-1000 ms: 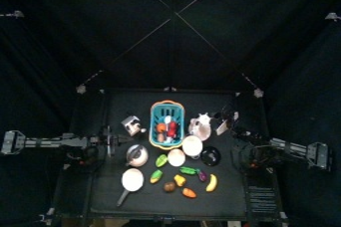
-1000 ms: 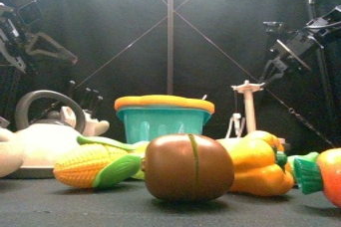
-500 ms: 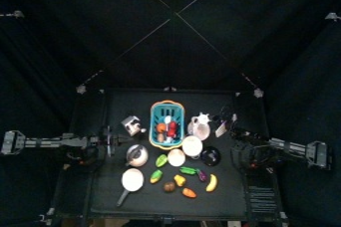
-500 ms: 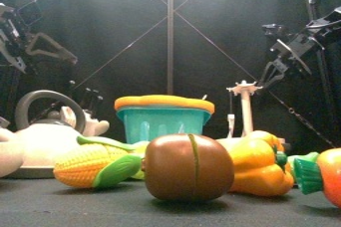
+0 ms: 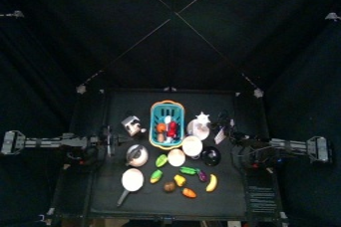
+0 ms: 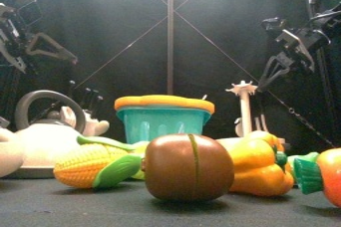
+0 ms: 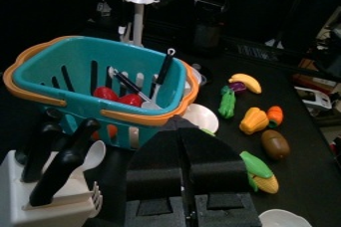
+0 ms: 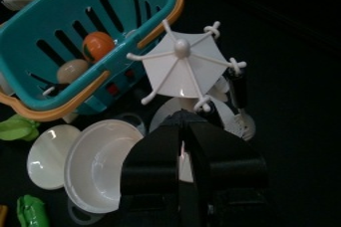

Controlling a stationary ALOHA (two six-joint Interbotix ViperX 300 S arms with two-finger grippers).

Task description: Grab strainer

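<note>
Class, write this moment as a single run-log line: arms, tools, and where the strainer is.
left arm: resting at table's left | right tool: nearly closed, above white rack beside teal basket | strainer: not identifiable | grasp: none seen

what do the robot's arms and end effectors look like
Both arms are black and slender, built of jointed segments. The left arm and right arm look alike. Each end effector has two flat, blocky black jaws; the right end effector matches.

A teal basket (image 7: 100, 82) with an orange rim, a white strainer (image 8: 186, 62), yellow corn (image 6: 96, 166).
</note>
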